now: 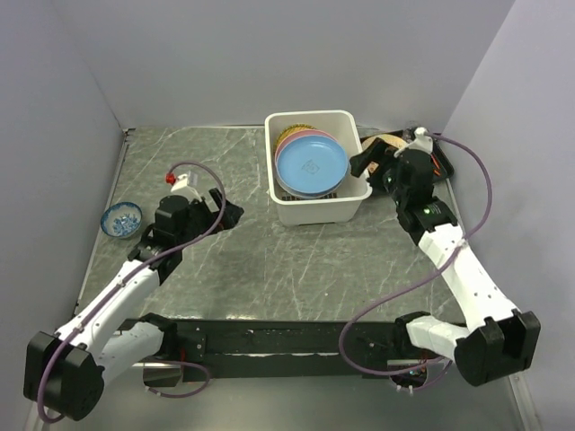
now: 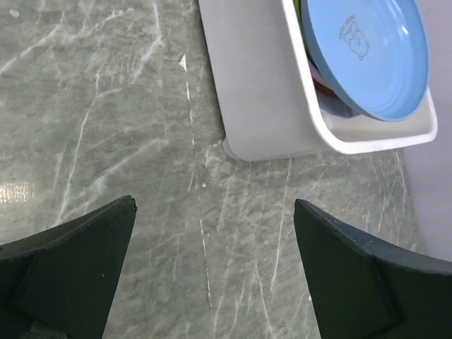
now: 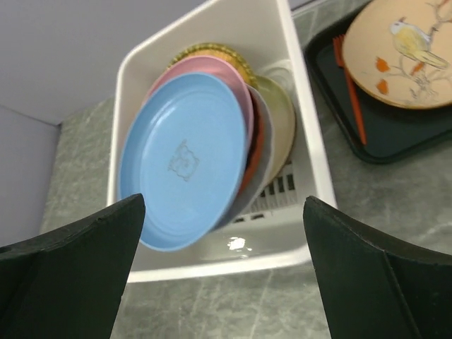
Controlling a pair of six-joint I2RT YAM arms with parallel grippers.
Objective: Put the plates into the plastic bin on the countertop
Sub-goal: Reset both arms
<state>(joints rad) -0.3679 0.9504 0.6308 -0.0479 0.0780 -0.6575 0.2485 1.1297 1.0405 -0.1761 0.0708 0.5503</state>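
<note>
The blue plate [image 3: 185, 159] hides most of the plates [image 3: 240, 85] leaning behind it in the bin [image 3: 311, 127]. The cream plate [image 3: 395, 56] on the black tray [image 3: 395, 134] is cut off. The left gripper [image 2: 213, 208] and right gripper [image 3: 224, 205] gape wide and empty over the veined grey-green countertop [image 1: 269, 269], between plain pale walls [image 1: 269, 54].

Soft, even overhead light, faint shadows. Left wrist view: grey-green marble-look countertop [image 2: 106, 106] shows pale glare at nine o'clock. Right wrist view: white rectangular plastic bin [image 3: 212, 268] glints at six o'clock.
</note>
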